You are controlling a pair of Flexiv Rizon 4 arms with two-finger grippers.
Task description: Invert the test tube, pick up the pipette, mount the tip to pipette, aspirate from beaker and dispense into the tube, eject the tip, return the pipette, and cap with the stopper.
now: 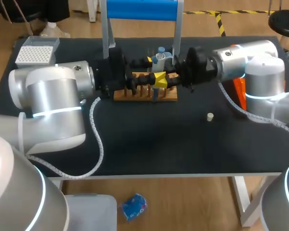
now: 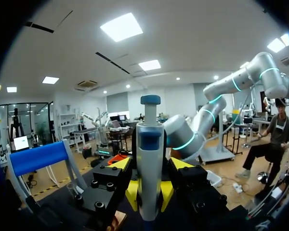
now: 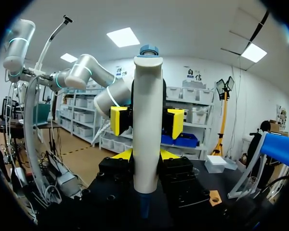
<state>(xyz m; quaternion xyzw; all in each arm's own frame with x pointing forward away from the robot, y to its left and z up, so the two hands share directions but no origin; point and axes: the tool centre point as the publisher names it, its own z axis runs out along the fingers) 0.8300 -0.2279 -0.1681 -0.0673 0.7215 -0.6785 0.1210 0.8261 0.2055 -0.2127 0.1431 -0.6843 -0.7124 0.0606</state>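
The pipette [image 1: 159, 57] stands upright over the wooden rack [image 1: 135, 95], a white body with a blue top, between both arms. My left gripper [image 1: 154, 72] comes in from the left. In the left wrist view its yellow tips [image 2: 133, 193] stand open on both sides of the pipette [image 2: 150, 163]. My right gripper [image 1: 167, 73] faces it from the right and is shut on the same pipette [image 3: 147, 120], lower on the body [image 3: 147, 156]. The small pale stopper [image 1: 210, 116] lies on the mat to the right front. The test tube is hidden by the grippers.
A white tip box [image 1: 36, 52] sits at the back left corner. A blue-topped stand [image 1: 140, 9] rises behind the rack. An orange object [image 1: 239, 91] shows under my right arm. The dark mat [image 1: 149, 139] stretches bare towards the front edge.
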